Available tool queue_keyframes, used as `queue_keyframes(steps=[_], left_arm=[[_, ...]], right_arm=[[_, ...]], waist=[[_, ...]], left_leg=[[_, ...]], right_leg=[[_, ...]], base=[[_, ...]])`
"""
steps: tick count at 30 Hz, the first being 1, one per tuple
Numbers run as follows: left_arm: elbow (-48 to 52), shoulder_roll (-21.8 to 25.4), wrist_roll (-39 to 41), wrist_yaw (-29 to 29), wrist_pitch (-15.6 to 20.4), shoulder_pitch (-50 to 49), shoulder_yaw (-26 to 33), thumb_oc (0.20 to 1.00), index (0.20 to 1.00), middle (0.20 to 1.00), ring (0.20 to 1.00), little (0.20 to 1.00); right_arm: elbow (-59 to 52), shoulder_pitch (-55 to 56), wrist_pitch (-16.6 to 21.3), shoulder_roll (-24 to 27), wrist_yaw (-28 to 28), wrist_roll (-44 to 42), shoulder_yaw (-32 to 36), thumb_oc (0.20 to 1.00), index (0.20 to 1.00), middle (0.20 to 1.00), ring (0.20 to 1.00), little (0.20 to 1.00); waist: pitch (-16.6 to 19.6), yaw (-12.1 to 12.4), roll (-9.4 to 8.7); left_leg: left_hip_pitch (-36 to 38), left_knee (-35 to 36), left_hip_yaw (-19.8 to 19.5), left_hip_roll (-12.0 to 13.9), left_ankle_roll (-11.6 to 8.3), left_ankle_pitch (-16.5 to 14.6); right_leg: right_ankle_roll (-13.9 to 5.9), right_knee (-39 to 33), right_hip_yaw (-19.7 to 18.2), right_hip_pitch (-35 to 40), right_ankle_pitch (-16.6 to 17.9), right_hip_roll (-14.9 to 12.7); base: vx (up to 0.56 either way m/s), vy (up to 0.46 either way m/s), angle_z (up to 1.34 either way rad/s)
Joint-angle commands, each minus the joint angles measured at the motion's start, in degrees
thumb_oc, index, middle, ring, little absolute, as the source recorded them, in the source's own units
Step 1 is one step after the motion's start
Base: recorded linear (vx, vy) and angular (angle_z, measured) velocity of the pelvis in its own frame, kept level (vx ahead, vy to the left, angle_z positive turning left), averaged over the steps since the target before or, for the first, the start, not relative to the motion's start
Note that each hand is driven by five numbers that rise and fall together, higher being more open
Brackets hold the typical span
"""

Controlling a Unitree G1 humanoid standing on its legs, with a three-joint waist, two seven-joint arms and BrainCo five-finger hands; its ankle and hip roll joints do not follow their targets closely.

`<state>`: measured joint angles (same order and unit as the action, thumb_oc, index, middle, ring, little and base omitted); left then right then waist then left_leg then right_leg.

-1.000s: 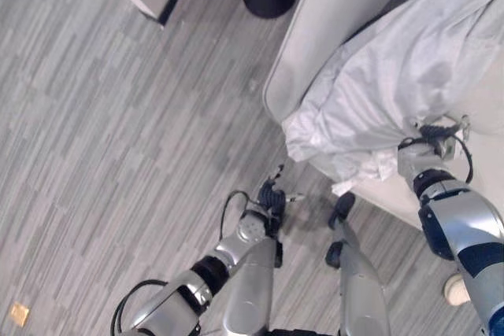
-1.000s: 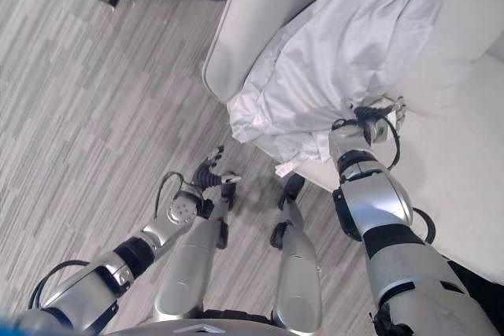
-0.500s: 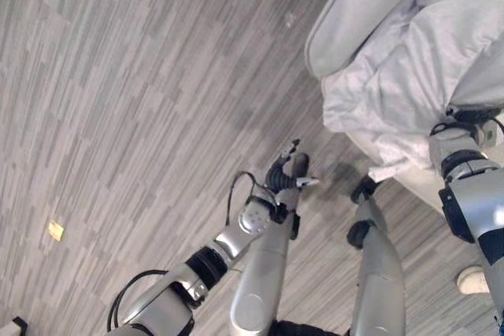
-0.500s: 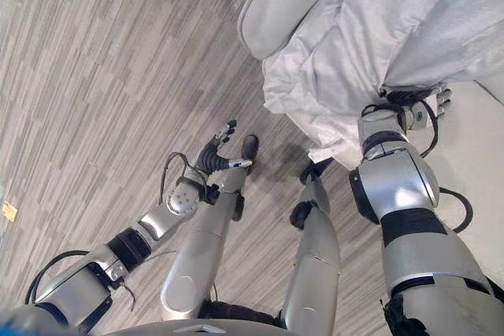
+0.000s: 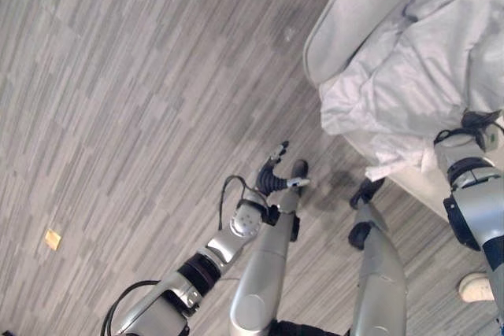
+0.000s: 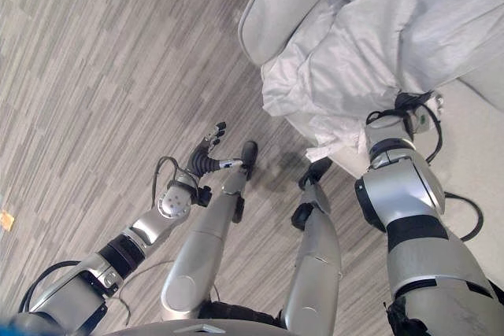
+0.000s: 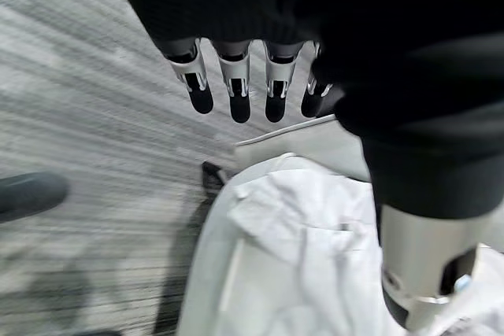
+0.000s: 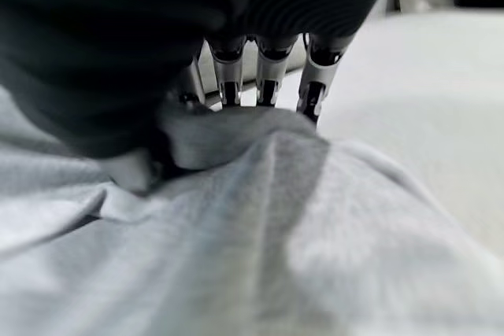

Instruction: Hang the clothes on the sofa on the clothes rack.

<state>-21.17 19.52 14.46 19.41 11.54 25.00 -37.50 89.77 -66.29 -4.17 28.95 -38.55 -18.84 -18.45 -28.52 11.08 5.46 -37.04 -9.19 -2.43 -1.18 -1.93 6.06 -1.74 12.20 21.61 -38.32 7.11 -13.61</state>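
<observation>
Closing on white garment [image 5: 409, 76] on sofa [image 5: 346, 13]: right robot hand [image 6: 416, 109]; left robot hand [image 5: 272, 175] relaxed over floor [image 5: 118, 116].

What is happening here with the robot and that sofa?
The robot stands beside a pale sofa with a white garment heaped on it. Its right hand is at the garment's lower edge, and in the right wrist view its fingers are closing on a fold of the cloth. The left hand hangs open over the grey floor, holding nothing. The garment lies on the sofa, not yet hung.
</observation>
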Motion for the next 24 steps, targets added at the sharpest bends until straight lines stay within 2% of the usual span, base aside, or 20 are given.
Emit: queue_keyframes(steps=[1,2,3,4,6,10,11,16,18,20,24], left_arm=[[1.7,2.2,-4.2,-0.3,0.9,-1.4,-1.3,1.000,1.000,1.000,1.000,1.000],[1.7,2.2,-4.2,-0.3,0.9,-1.4,-1.3,1.000,1.000,1.000,1.000,1.000],[0.2,2.1,-4.0,0.0,0.1,-1.3,-0.6,1.000,1.000,1.000,1.000,1.000],[-0.3,2.0,-3.8,0.0,-0.3,-1.3,-0.4,1.000,1.000,1.000,1.000,1.000],[-1.4,1.7,-2.8,0.5,-0.8,-1.7,0.8,1.000,1.000,1.000,1.000,1.000],[-4.0,0.3,-1.3,1.3,-2.6,-3.1,3.4,1.000,1.000,1.000,1.000,1.000],[-4.6,-0.1,-0.7,1.5,-3.2,-3.8,4.0,1.000,1.000,1.000,1.000,1.000],[-4.7,-0.6,0.6,0.5,-4.0,-6.0,5.2,1.000,1.000,1.000,1.000,1.000],[-4.4,-0.4,0.8,-1.3,-4.9,-8.2,5.5,1.000,1.000,1.000,1.000,1.000],[-4.3,-0.3,0.6,-1.8,-5.1,-8.9,5.7,1.000,1.000,1.000,1.000,1.000],[-4.5,-0.3,0.7,-4.0,-5.9,-11.8,6.7,1.000,1.000,1.000,1.000,1.000]], right_arm=[[-2.8,5.8,2.4,-9.9,4.1,-11.6,5.0,0.200,0.200,0.200,0.200,0.200],[-2.9,5.9,2.5,-10.0,4.0,-11.7,5.0,0.200,0.200,0.200,0.200,0.200],[-6.0,7.2,5.1,-11.7,3.4,-17.3,6.9,0.200,0.200,0.200,0.200,0.200],[-7.3,8.1,5.7,-12.6,3.4,-18.8,7.1,0.200,0.200,0.200,0.200,0.200],[-12.9,10.0,9.5,-14.7,2.8,-24.8,8.3,0.200,0.200,0.200,0.200,0.200],[-32.6,17.4,16.1,-19.9,1.9,-31.4,7.3,0.200,0.200,0.200,0.200,0.200],[-40.1,20.3,17.8,-21.2,2.4,-32.7,6.2,0.200,0.200,0.200,0.200,0.200],[-50.0,23.2,20.0,-20.6,4.3,-35.5,6.2,0.200,0.200,0.200,0.200,0.200],[-56.4,25.1,20.9,-19.2,6.5,-36.4,6.4,0.200,0.200,0.200,0.200,0.200],[-58.0,25.4,21.0,-18.9,7.2,-36.7,6.6,0.200,0.200,0.200,0.200,0.200],[-61.5,26.8,22.8,-18.3,9.5,-38.8,8.8,0.200,0.200,0.200,0.200,0.200]], waist=[[-1.2,0.4,-0.92],[-1.2,0.5,-1.00],[-1.0,-0.5,-2.20],[-0.9,-0.8,-2.62],[-0.4,-1.8,-3.84],[0.7,-4.5,-6.76],[1.2,-5.6,-7.92],[3.3,-6.9,-9.27],[6.2,-8.0,-10.29],[7.0,-8.3,-10.46],[11.0,-9.1,-10.76]], left_leg=[[1.8,-3.6,0.3,0.2,-1.68,-10.4],[2.0,-3.5,0.4,0.2,-1.68,-10.4],[3.6,-3.0,0.7,0.7,-1.83,-10.5],[4.2,-2.7,0.9,0.8,-1.81,-10.5],[5.9,-1.8,1.4,1.3,-1.82,-10.4],[9.8,-0.2,2.9,2.1,-1.75,-10.1],[10.9,0.2,3.8,2.0,-1.37,-8.8],[15.6,2.0,4.4,2.3,-1.19,-8.6],[19.5,4.4,4.9,2.4,-0.86,-8.1],[20.7,5.5,4.9,2.3,-0.77,-7.7],[24.5,8.8,5.6,2.2,-0.53,-6.8]], right_leg=[[-7.12,2.5,-3.9,6.6,-6.6,-2.8],[-7.13,2.4,-4.0,6.7,-6.6,-2.8],[-7.06,1.7,-4.3,8.2,-6.3,-2.4],[-7.03,1.4,-4.5,8.7,-6.2,-2.3],[-6.99,0.7,-5.0,9.9,-5.8,-1.9],[-6.79,-1.0,-6.3,12.7,-5.0,-1.1],[-6.21,-2.0,-6.3,13.6,-3.5,-1.1],[-6.31,-3.4,-6.5,17.8,-3.1,-1.1],[-6.66,-4.2,-6.5,21.0,-3.1,-1.3],[-6.79,-4.4,-6.3,21.8,-3.1,-1.3],[-7.20,-4.7,-5.8,24.3,-3.4,-1.3]], base=[[-0.01,0.004,-0.03],[0.00,0.000,0.00],[-0.01,0.008,-0.04],[-0.02,0.014,-0.06],[-0.02,0.019,-0.18],[-0.04,0.029,-0.31],[-0.08,0.020,-0.19],[0.03,-0.006,-0.22],[0.08,-0.005,-0.20],[0.03,0.000,-0.09],[0.05,0.003,-0.03]])
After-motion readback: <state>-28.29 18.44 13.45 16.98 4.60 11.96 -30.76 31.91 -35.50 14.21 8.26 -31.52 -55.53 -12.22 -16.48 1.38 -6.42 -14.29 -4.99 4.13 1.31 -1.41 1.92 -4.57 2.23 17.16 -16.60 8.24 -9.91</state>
